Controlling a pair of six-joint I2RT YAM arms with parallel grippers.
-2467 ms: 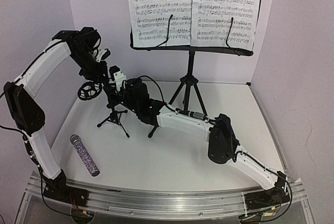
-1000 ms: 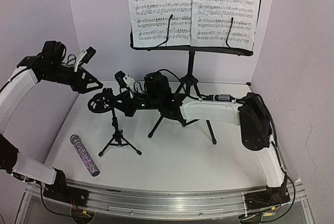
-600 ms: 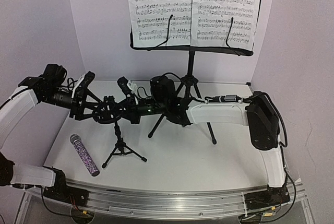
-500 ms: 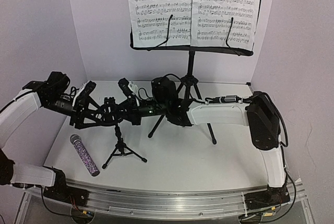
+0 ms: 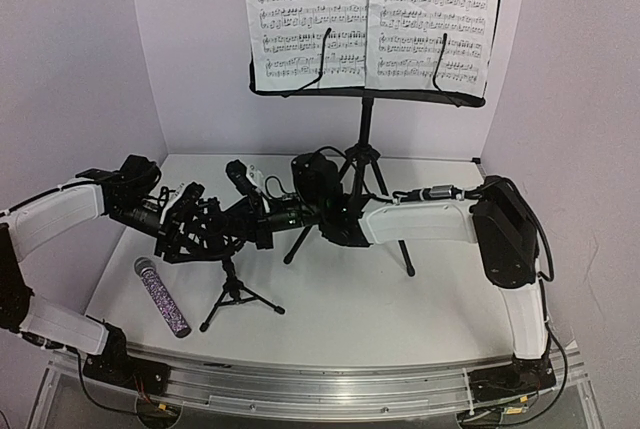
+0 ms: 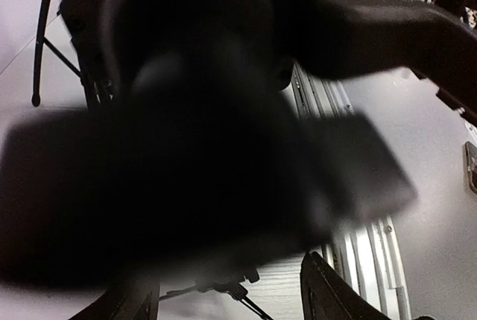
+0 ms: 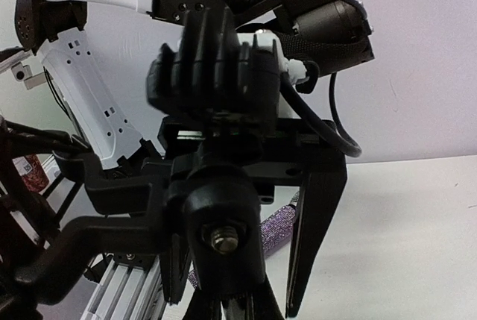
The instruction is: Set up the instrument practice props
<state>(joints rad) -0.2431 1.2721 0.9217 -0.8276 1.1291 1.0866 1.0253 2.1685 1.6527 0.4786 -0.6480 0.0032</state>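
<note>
Pages [image 5: 370, 19] on music stand [image 5: 364, 127]; right gripper [image 5: 243, 221] clamps mic stand [image 5: 233, 287]; left gripper [image 5: 195, 230] unclear

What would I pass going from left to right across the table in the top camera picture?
purple glitter microphone → small black mic stand → tall black music stand
</note>
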